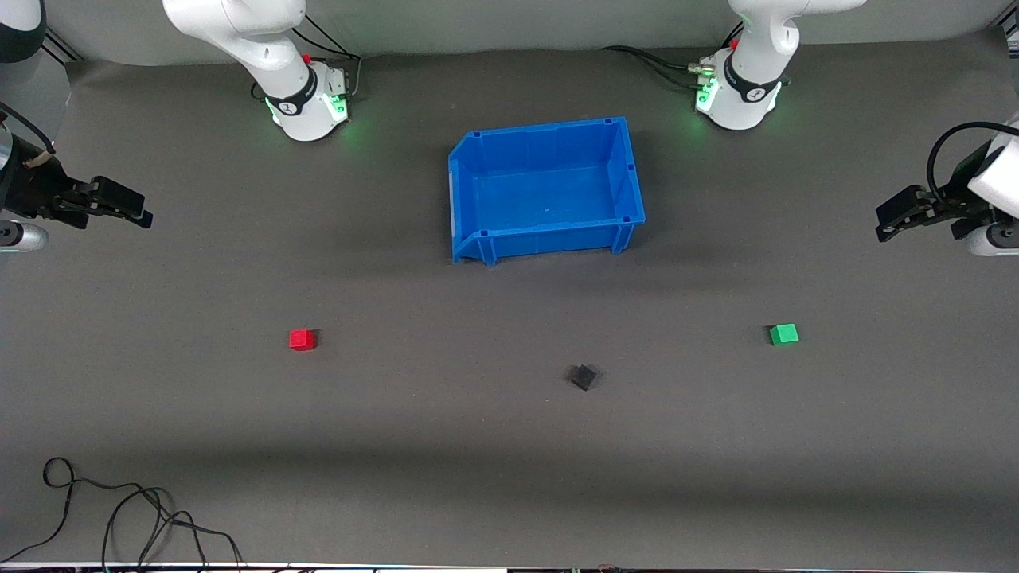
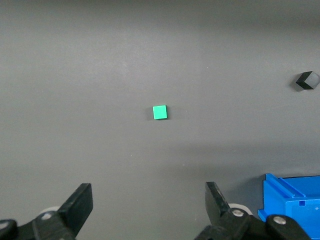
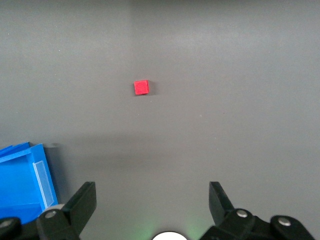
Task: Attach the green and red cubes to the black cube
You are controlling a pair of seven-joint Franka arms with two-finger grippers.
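Note:
The red cube (image 1: 302,340) lies on the grey mat toward the right arm's end; it also shows in the right wrist view (image 3: 141,87). The green cube (image 1: 783,334) lies toward the left arm's end and shows in the left wrist view (image 2: 160,112). The black cube (image 1: 582,376) lies between them, slightly nearer the front camera, and shows in the left wrist view (image 2: 307,80). My left gripper (image 1: 896,219) (image 2: 149,205) is open and empty, up in the air at its end of the table. My right gripper (image 1: 127,207) (image 3: 152,202) is open and empty at the other end.
An empty blue bin (image 1: 629,171) stands mid-table near the arm bases, farther from the front camera than the cubes; its corners show in the wrist views (image 2: 292,200) (image 3: 20,185). Loose black cables (image 1: 119,509) lie at the front edge toward the right arm's end.

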